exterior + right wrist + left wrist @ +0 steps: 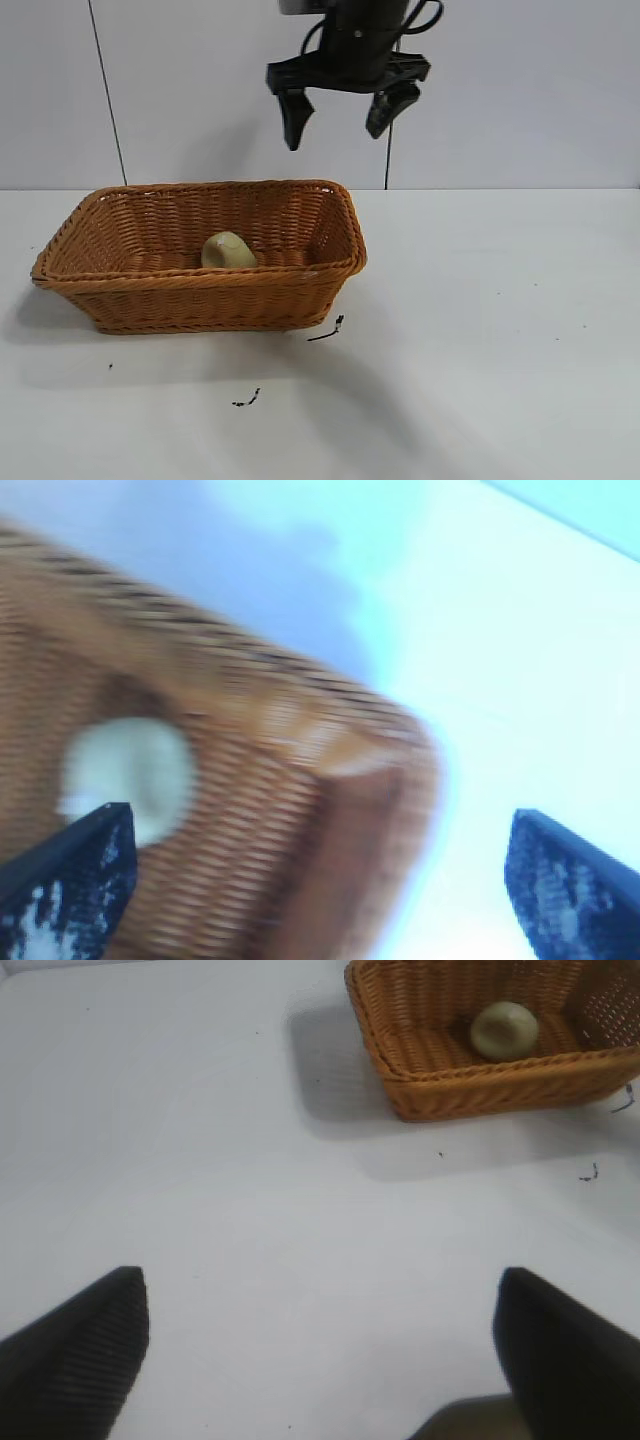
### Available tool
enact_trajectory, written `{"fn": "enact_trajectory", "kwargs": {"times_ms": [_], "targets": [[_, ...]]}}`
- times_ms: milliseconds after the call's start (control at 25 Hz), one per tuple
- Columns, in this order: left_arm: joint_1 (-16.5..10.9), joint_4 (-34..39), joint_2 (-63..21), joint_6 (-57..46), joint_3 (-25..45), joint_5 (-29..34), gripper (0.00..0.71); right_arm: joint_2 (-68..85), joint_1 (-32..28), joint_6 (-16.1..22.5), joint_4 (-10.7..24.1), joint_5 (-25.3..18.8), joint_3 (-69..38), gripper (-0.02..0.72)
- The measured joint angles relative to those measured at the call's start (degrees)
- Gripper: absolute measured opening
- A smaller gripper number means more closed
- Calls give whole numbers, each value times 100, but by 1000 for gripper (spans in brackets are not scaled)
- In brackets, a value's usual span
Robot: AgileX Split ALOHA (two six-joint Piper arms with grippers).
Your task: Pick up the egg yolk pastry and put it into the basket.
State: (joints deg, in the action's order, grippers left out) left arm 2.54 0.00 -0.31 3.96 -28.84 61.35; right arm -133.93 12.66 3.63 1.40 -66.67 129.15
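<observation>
- The egg yolk pastry (pixel 228 251) is seen resting on the floor of the basket (pixel 330 280), near its middle, so the placing is judged done.
- The right gripper (pixel 343 112) is held high above the basket's right end, its fingers spread wide and nothing carried between them.
- The retreat is best made straight upward and away, so that the braided rim is not clipped.
- The left gripper (pixel 320 1345) is parked over bare table (pixel 220 1160), well apart from the basket, fingers wide and empty.

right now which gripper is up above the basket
The right gripper, open and empty above the basket holding the egg yolk pastry; the left gripper hangs over bare table.
</observation>
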Motion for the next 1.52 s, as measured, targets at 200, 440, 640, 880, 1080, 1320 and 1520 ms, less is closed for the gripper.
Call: {"fn": "enact_trajectory", "kwargs": {"times_ms": [200,440,640,880,1080,1320,1520], "targets": [[0,0,0,0,0,0,696,0,-666,-111,5,-270,0,693],[0,0,0,0,0,0,696,0,-1207,-130,-70,-270,0,693],[0,0,0,0,0,0,696,27,-1282,-130,-140,-270,0,693],[0,0,0,0,0,0,696,707,-1282,-130,-239,-270,-705,693],[0,0,0,0,0,0,696,2024,-1282,-136,-239,-270,-2010,693],[0,0,0,0,0,0,696,4093,-1282,-161,-239,-270,-4061,693],[0,0,0,0,0,0,696,5872,-1282,-166,-239,-270,-5806,693]]}}
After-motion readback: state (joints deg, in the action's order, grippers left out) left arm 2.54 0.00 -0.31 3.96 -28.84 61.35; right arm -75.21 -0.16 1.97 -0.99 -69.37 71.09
